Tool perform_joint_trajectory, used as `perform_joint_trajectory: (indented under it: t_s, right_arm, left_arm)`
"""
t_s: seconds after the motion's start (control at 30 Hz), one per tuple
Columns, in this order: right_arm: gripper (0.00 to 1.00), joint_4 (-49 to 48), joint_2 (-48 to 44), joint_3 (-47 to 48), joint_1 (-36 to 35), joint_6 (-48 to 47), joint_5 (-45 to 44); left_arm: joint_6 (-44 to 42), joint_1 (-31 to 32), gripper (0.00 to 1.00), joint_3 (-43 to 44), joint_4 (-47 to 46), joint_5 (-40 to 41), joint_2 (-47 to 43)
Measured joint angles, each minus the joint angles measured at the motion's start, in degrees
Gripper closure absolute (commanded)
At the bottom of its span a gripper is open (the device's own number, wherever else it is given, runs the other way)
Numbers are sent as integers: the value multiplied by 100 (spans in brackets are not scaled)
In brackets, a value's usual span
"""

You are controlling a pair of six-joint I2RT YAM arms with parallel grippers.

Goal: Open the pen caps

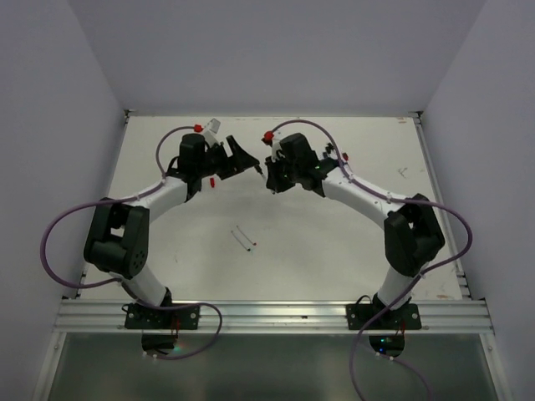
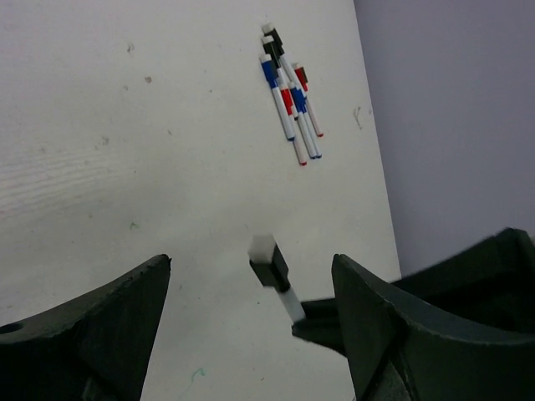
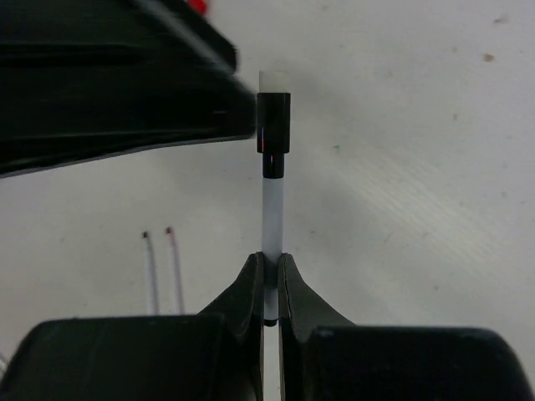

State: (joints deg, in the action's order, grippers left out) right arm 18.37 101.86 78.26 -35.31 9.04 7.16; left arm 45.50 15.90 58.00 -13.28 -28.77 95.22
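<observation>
Your right tool [image 3: 270, 271] is clamped tight on a pen [image 3: 272, 217] barrel; its black cap [image 3: 273, 125], still on, sits between the fingers of your left tool [image 2: 251, 261], which gapes wide above the counter [image 2: 125, 167], gripping nothing.

**Op 1:** On my right wrist feed, the black-capped pen [image 3: 272, 217] is pinched low on its white barrel by the right gripper [image 3: 270, 271]. It is raised and points straight away from me.

**Op 2:** I have it too. Its black cap [image 2: 271, 266] is on, with a white plug at the end.

**Op 2:** I see the other capped pens [image 2: 288, 100] lying flat in a bunch, roughly parallel. They have white barrels and blue, red and black caps, all on.

**Op 1:** I also count two thin pale pens [image 3: 175, 267] lying side by side, uncapped. One has a dark tip, the other red.
</observation>
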Motion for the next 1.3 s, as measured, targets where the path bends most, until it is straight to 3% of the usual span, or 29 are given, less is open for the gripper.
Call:
perform_joint_trajectory:
  t_s: [0.17, 0.77, 1.03, 1.13, 1.23, 1.3]
  right_arm:
    - [100, -138, -590, -223, -492, 173, 166]
    - [100, -391, -737, -516, -520, 389, 205]
    - [100, -446, -737, -522, -562, 409, 249]
    - [100, -450, -737, -522, -603, 424, 267]
    - [100, -459, -737, -522, -627, 433, 264]
    - [100, -461, -737, -522, -629, 444, 269]
  left_arm:
    - [190, 0, 21, -251, -249, -214, 2]
    - [949, 0, 30, -857, -1139, -708, -302]
    - [1204, 0, 46, -977, -1438, -835, -387]
    - [1248, 0, 57, -986, -1495, -855, -417]
    - [1250, -2, 72, -986, -1495, -848, -428]
    - [1261, -2, 88, -990, -1493, -837, -428]
